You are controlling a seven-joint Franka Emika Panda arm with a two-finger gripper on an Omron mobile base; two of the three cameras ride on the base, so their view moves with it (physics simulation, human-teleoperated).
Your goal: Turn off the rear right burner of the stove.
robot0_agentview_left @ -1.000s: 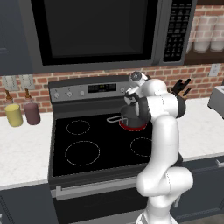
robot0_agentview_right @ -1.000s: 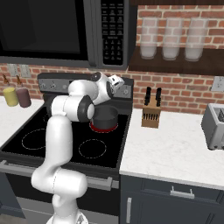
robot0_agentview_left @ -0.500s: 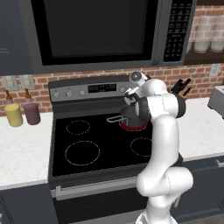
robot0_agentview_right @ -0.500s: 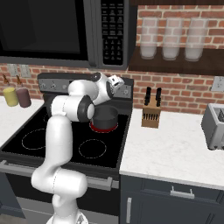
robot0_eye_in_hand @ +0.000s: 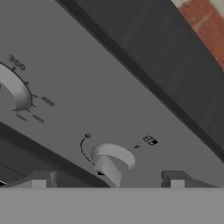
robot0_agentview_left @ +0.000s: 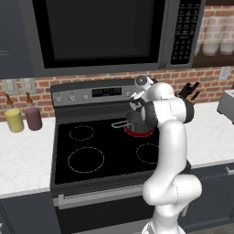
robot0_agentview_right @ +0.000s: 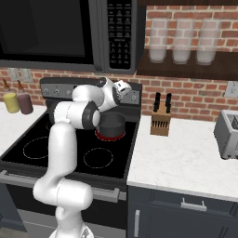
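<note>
Fingertips [robot0_eye_in_hand: 39, 178] of my gripper [robot0_eye_in_hand: 107, 180] stand spread wide either side of a round steel knob [robot0_eye_in_hand: 111, 161], gripping nothing. It sits on the stove's [robot0_agentview_left: 91, 157] brushed grey panel. Base views match the earlier ones. At the back right, the rear right burner [robot0_agentview_left: 139, 132] glows red under a dark pot [robot0_agentview_right: 111, 124].

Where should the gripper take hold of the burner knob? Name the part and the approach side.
Grip the raised grip bar across the knob, one finger tip on each flat side. Come straight at the control panel: the bar juts out toward the open gripper, between its tips.
</note>
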